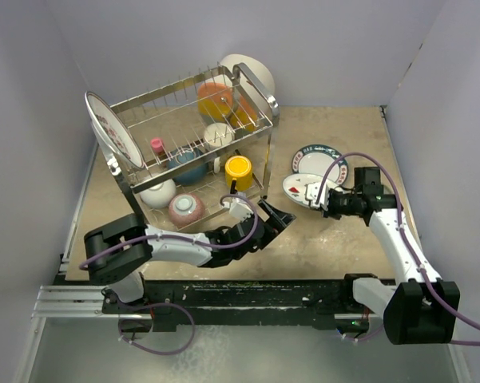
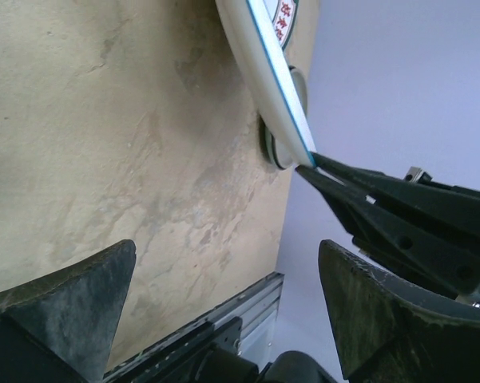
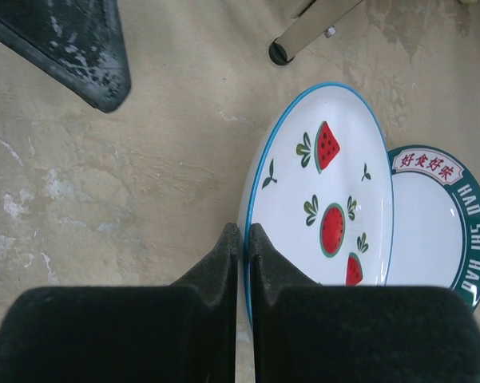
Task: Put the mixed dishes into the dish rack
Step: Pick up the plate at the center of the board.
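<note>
The right end effector is pressed together on the near rim of the white, blue-edged ceramic plate painted with watermelon slices. This plate sits on the mottled beige worktop, just right of the tall two-tier chrome wire dish rack, and its pinched edge is off the surface. Its far edge overlaps a white plate with a dark teal lettered rim. The left end effector hangs between rack and plates, fingers spread wide, holding nothing.

The watermelon plate looks stiff, glazed and slick, moderately heavy for so thin a pinch, and liable to chip on the wire. Held by one edge it will probably want to swing or slip, so a deeper bite on the rim, or support from the free arm on the opposite edge, seems wise before it goes edge-on into a slot.

By count:
- Two plates are out on the worktop.
- In the rack are one red-patterned white plate standing at the left end, one plain white bowl, one small pink-and-grey bowl, one dark blue bowl, one yellow cup and one white cup.
- One large pale round dish stands at the far end.
- The orange dishes are too bunched to count
</note>
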### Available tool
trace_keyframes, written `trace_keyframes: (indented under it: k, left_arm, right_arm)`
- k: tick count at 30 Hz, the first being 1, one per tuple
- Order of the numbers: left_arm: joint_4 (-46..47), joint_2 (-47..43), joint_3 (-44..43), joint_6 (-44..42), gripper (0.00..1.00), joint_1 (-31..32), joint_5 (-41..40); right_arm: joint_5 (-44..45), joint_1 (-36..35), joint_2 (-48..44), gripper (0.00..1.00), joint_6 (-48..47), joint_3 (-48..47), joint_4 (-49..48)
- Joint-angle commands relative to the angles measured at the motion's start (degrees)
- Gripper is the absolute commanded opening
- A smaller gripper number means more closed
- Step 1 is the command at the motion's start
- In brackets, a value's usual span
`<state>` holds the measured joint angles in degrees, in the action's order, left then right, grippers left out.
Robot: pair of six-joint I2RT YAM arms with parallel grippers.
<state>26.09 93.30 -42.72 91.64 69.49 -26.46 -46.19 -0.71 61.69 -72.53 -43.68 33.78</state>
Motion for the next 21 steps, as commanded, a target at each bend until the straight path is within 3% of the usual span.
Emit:
trace_keyframes:
  k: [1,16,21]
  left_arm:
    - [5.5,2.9,-4.3,3.0,0.98,0.4,-5.8]
    - [2.2,12.4,-13.6,9.9,0.95,-2.8,-4.9]
    - [2.1,14.5,-15.4,11.4,0.88,-4.1,-3.9]
  right_arm:
    - [-5.1,-0.1,-1.1,0.0,-3.4,-0.3,0.8]
    - [-7.3,-0.1,-1.5,0.0,-10.2,-0.6,6.2]
    - [-8.2,-0.1,-1.1,0.0,-14.0,-0.9,9.3]
